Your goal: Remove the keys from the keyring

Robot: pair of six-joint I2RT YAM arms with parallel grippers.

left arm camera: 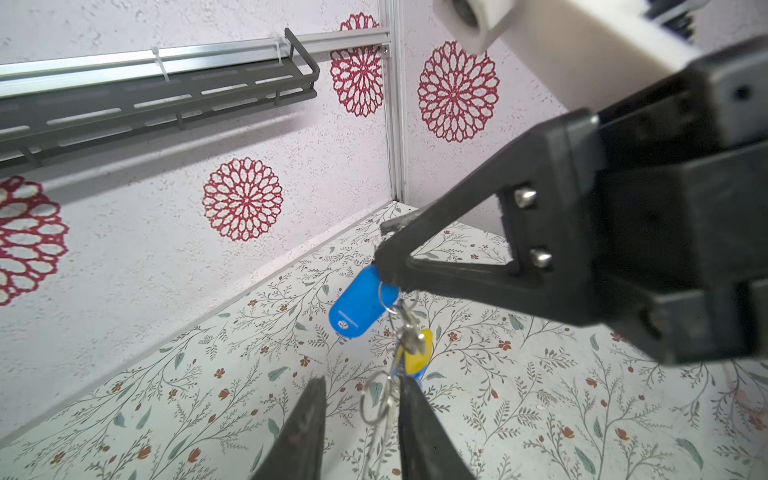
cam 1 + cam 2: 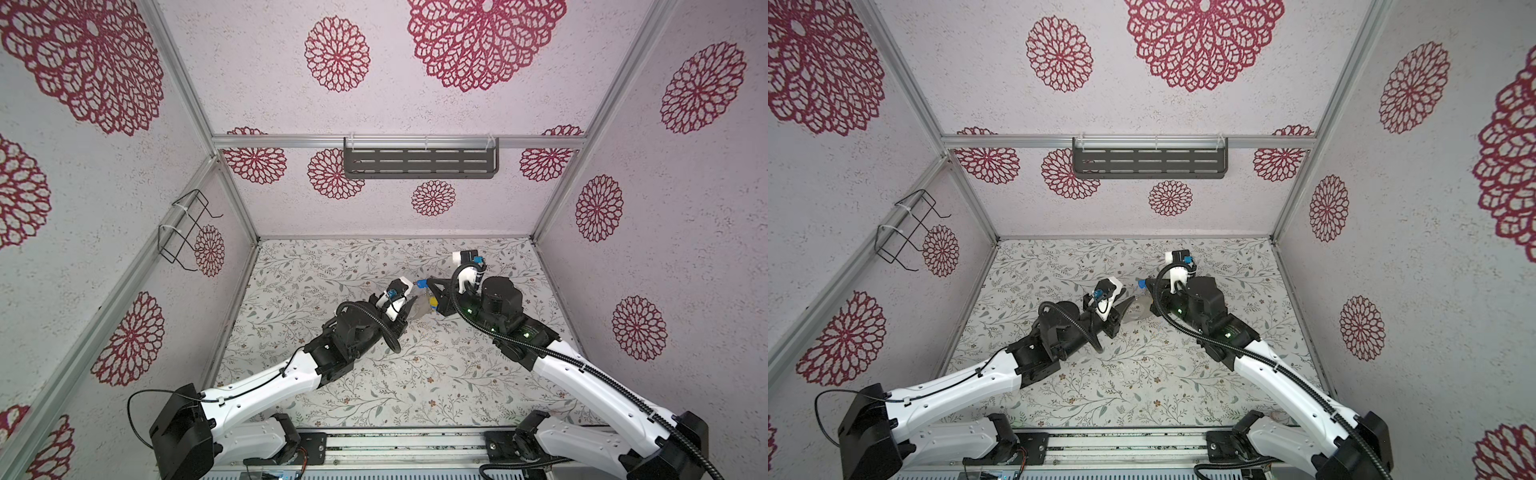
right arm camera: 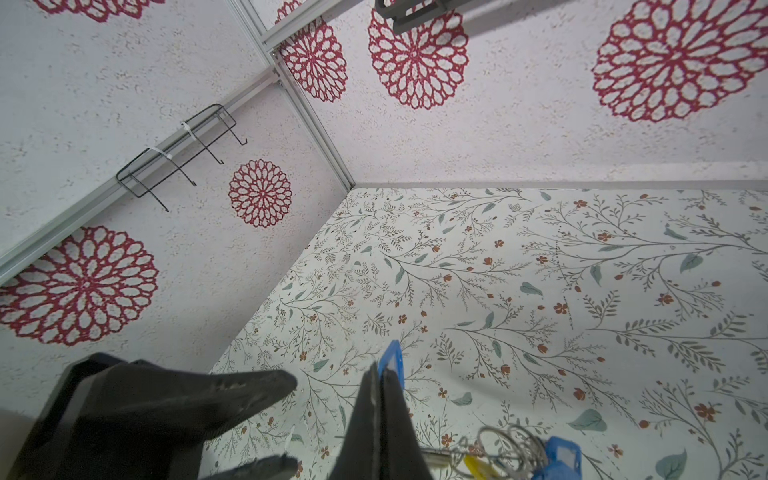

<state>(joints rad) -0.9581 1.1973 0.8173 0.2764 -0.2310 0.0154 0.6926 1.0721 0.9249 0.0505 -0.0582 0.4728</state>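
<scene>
The blue oblong plastic tag (image 1: 363, 305) is smooth and glossy, as is the yellow plastic tag (image 1: 417, 358). The thin silver wire rings (image 1: 405, 332) are shiny metal. The right gripper's black fingers (image 1: 519, 166) look matt, slightly grainy plastic. The floral-printed table surface (image 1: 540, 415) is matt, and the white walls (image 1: 145, 257) are rough-textured.

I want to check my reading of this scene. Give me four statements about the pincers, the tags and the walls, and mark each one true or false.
1. The right pincer is shut on a blue tag. True.
2. The jaws of the left pincer are pressed fully together. False: they stand apart, with a silver ring between them.
3. A yellow tag belongs to the same bunch. True.
4. The wire rack hangs on the right wall. False: in both top views it hangs on the left wall.
</scene>
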